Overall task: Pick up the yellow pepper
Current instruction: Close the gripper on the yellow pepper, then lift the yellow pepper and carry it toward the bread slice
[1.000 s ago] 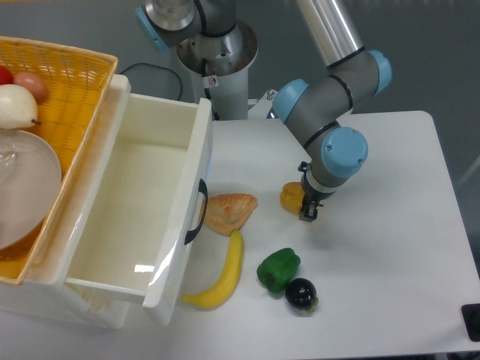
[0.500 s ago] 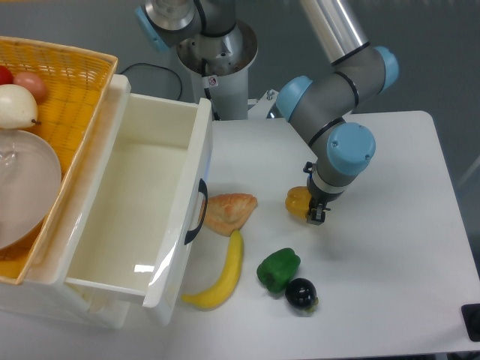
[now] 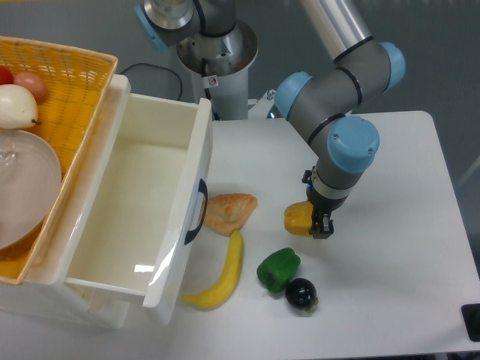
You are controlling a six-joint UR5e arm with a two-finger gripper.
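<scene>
Lifting straight up looked like the sound way to finish this step, since the claw (image 3: pixel 321 222) stood right at the yellow pepper (image 3: pixel 298 219), which sat near the middle of the tabletop (image 3: pixel 390 172), a little toward its front edge. The pepper's right side was hidden by the claw, and whether the fingers were clamped on it or merely pressed against it could not be told from this view; whether it was off the surface could not be told either. Because the pepper looked glossy and lobed, a firm squeeze across its flat sides seemed wise before any rise, and a slow vertical pull would keep it from slipping or rolling out. Around it, going by size: the open white drawer (image 3: pixel 139 217) took up the left side of the tabletop, with a yellow wicker basket (image 3: pixel 71 97) beyond it holding a few fruits and a clear bowl. A banana (image 3: pixel 223 277) lay near the front edge beside the drawer, a croissant-like pastry (image 3: pixel 229 211) lay just left of the pepper, a green pepper (image 3: pixel 278 269) sat just in front of it, and a small dark round fruit (image 3: pixel 301 293) touched or nearly touched the green one. The green pepper was the nearest obstacle, so any sideways drift toward the front edge risked nudging it; nothing stood above.
</scene>
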